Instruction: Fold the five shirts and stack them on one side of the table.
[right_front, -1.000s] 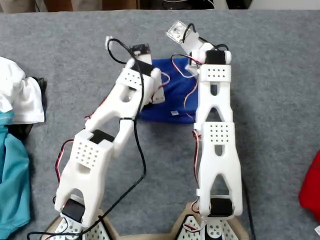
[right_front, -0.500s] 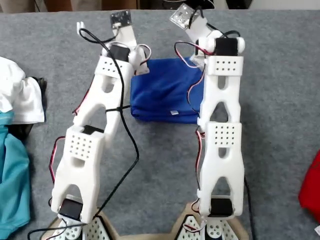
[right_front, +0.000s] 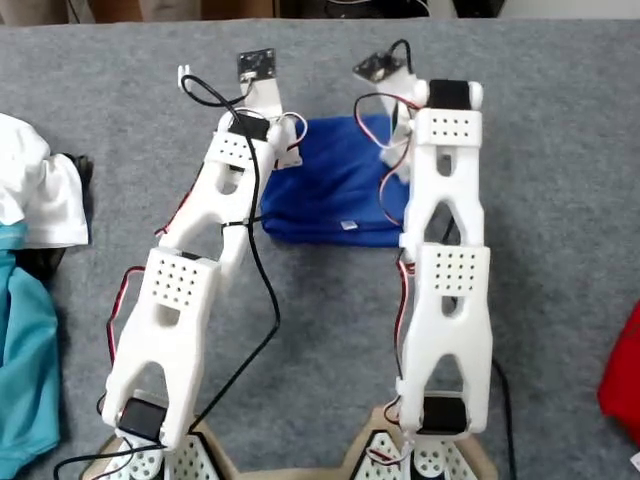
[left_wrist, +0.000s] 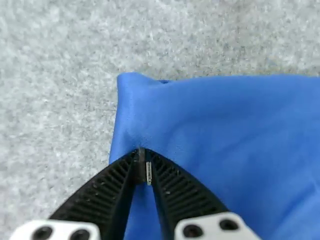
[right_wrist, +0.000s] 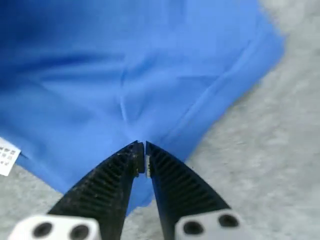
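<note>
L arm swings off the middle of the blue shirt (right_front: 335, 190) out to its far-left corner, uncovering more cloth. Both arms then pull back slightly toward their bases. Left gripper (left_wrist: 145, 167) ends at the shirt's far-left corner, right gripper over its right side.

Folded blue shirt (right_front: 330, 195) on grey desk (right_front: 560, 150), between left arm (right_front: 200, 270) and right arm (right_front: 445, 250). White shirt (right_front: 35, 195), teal shirt (right_front: 25, 350) at left edge; red shirt (right_front: 625, 375) at right.

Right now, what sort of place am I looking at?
Likely a robot test bench: a grey cloth-covered table, two white arms mounted at its near edge, a folded blue shirt, other shirts heaped aside.
</note>
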